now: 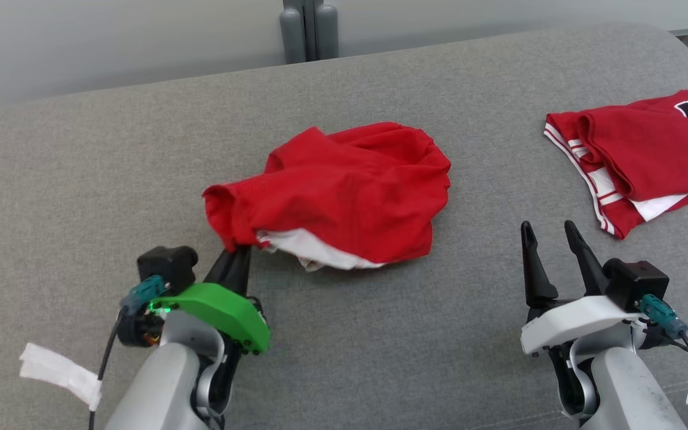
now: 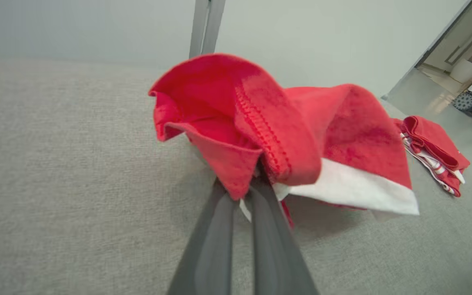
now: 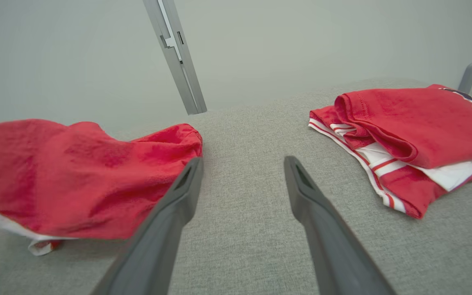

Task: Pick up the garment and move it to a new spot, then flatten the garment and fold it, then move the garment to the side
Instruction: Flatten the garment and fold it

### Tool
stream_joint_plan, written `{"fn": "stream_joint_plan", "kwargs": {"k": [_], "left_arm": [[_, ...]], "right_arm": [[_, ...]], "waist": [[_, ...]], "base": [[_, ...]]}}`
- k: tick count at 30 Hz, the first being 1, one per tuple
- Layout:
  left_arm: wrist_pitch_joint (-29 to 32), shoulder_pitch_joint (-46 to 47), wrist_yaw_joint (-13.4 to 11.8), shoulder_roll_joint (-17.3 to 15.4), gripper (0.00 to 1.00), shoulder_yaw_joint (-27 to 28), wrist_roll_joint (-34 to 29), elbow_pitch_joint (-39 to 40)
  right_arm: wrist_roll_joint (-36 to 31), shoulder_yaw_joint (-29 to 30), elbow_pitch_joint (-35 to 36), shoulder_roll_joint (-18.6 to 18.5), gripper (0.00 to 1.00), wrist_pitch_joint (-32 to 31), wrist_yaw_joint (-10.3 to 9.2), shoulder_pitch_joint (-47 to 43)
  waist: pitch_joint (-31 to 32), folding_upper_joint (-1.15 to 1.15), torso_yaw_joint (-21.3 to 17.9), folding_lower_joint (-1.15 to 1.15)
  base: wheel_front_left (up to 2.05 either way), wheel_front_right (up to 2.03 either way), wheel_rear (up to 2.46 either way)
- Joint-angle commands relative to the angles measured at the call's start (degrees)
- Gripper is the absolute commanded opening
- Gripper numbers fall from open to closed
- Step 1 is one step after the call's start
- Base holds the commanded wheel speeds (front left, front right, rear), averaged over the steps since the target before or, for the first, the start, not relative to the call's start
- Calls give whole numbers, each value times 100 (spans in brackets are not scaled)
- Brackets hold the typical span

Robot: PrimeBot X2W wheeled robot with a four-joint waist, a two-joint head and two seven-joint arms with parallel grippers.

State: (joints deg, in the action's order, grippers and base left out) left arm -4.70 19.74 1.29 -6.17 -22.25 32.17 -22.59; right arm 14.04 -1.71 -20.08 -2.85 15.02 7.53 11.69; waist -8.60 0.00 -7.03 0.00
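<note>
Two red garments [image 1: 344, 191] [image 1: 648, 149], two end effectors [image 1: 237, 252] [image 1: 548, 228], one white strip [image 1: 60, 370]

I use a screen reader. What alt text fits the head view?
The left gripper is shut on the edge of a crumpled red garment on a grey fabric surface. The right gripper is open and empty; a folded red jersey lies at the right.

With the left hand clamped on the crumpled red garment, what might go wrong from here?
1. The left hand pinches only a small bunched edge of the red garment; the cloth may slip out when lifted.
2. The right hand is open and empty, so a one-point lift would likely leave the cloth hanging bunched and harder to flatten.
3. The folded jersey lies close on the right; dragging that way might disturb it.
</note>
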Motion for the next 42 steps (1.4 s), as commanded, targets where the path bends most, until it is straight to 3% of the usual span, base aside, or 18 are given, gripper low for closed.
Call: {"fn": "stream_joint_plan", "kwargs": {"k": [1,5,15,16,17,18,26,34,42], "left_arm": [[73,-118,-57,-66,0,87,86,-26],[205,-207,-177,-204,0,362,332,-291],[27,236,-164,-285,0,690,576,-1398],[-30,272,-154,-307,18,685,536,-1501],[-84,297,-145,-320,46,671,513,-1592],[-170,320,-127,-328,98,659,487,-1668],[-857,150,-78,-414,100,537,161,-1930],[-1037,-335,-155,-316,100,433,-134,-1368],[-1047,-924,-351,-69,100,383,-305,-249]], "right_arm": [[40,-21,20,-10,100,19,-9,-78],[38,-44,29,-9,100,17,-9,4],[-11,-53,-20,-10,100,18,-9,112],[-22,-49,-28,-8,100,18,-9,103],[-33,-46,-40,-8,100,18,-9,90],[-44,-41,-48,-10,100,18,-9,69],[-114,22,-93,-10,100,13,-9,-175],[-267,-60,-39,-8,100,-60,-9,-427],[-1407,-901,-473,-502,100,-176,-10,-78]], "waist": [[-35,0,-28,0],[-152,0,-124,0],[-293,0,-242,0],[-278,0,-238,0],[-253,0,-233,0],[-222,0,-224,0],[219,0,5,0],[650,0,375,0],[511,0,891,0]], "base": [[0,0,0],[0,0,0],[0,0,0],[0,0,0],[0,0,0],[0,0,0],[0,0,0],[0,0,0],[0,0,0]]}}
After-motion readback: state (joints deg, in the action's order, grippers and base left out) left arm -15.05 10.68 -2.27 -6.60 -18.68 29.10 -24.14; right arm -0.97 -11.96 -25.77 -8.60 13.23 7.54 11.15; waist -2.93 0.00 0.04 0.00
